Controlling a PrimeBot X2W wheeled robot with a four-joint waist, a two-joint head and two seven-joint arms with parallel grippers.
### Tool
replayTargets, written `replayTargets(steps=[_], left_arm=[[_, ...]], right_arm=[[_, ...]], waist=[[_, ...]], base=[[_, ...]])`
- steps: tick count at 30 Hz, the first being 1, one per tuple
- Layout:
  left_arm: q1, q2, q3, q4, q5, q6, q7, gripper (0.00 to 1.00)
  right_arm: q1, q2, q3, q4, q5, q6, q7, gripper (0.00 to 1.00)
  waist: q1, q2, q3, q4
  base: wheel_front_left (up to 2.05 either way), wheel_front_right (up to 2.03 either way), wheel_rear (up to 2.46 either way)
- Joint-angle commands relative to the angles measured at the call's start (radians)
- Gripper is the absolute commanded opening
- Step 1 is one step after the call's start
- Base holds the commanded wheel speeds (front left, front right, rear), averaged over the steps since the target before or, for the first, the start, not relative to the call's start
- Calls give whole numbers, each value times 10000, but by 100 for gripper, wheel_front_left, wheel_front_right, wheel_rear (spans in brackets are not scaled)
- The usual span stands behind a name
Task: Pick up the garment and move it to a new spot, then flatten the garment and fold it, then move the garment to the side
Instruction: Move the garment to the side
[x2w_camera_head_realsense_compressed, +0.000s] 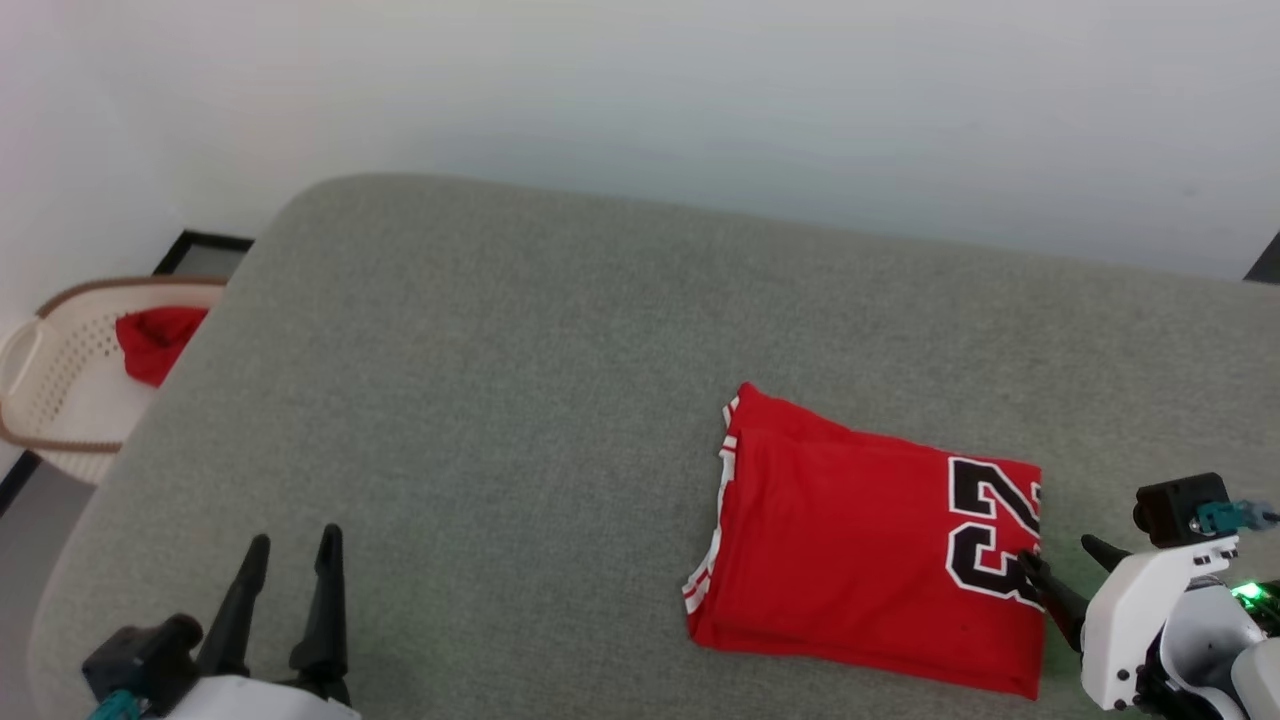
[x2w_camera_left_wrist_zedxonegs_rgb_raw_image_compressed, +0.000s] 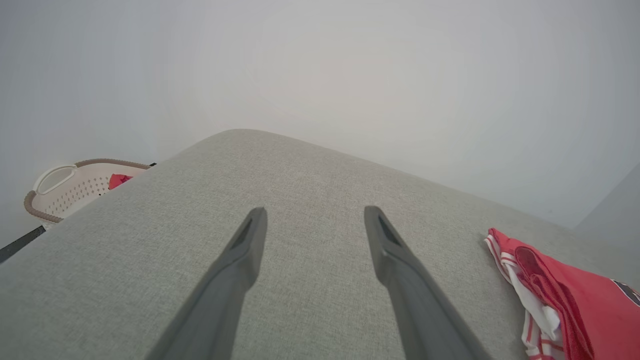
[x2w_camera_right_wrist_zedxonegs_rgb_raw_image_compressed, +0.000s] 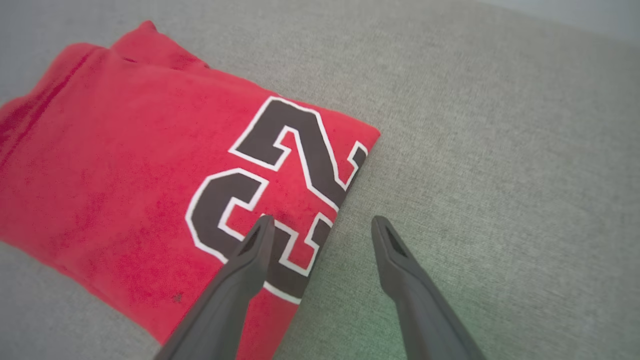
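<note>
Two of the three stages are looking complete, judging from how the cloth is lying.

Red jersey-style garment (x2w_camera_head_realsense_compressed: 870, 560) with black white-edged "23" print and red-white striped trim is lying folded into a compact rectangle on the grey woven-fabric cushion surface (x2w_camera_head_realsense_compressed: 500, 350). It is sitting toward the robot's right, near the front edge. Layers are stacking fairly squarely. Striped trim is showing along the packet's left side, and it is looking a little loose in the left wrist view.

Right gripper (x2w_camera_head_realsense_compressed: 1058, 552) is hanging at the packet's right edge with its jaws spread wide, gripping nothing. In the right wrist view one finger is sitting over the "23" and the other over bare cushion, so the fold edge is running between them. Cannot tell whether that finger is touching cloth.

Left gripper (x2w_camera_head_realsense_compressed: 296, 535) is resting at lower left, well apart from the garment, fingers parted and empty.

White perforated plastic basket (x2w_camera_head_realsense_compressed: 50, 390) with a brown rim is standing off the cushion's left end, holding a small plain red cloth (x2w_camera_head_realsense_compressed: 155, 340).

Judgement: flattening and folding are appearing finished. The move to the side is remaining, and the right gripper is looking placed to take the near edge for it.
</note>
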Motion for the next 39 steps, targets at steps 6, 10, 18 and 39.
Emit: replayTargets(steps=[6, 10, 18, 39], left_arm=[[-491, -133, -182, 233, -88, -50, -107, 100], [-627, -183, -266, 352, -93, -73, -131, 100], [-893, -269, -348, 593, -139, -109, -196, 100], [-895, -294, -111, 389, 128, -131, -209, 100]], right_arm=[[-346, 90, 79, 311, 252, -9, 1342, 100], [-418, 215, 100, 552, 247, -9, 1873, 100], [-851, 447, 419, 1055, 306, -9, 2933, 0], [-2269, -773, 453, -21, 742, -11, 3584, 0]], waist=[[0, 0, 750, 306], [0, 0, 900, 358], [0, 0, 1103, 496], [0, 0, 1108, -514]], base=[[0, 0, 0], [0, 0, 0], [0, 0, 0], [0, 0, 0]])
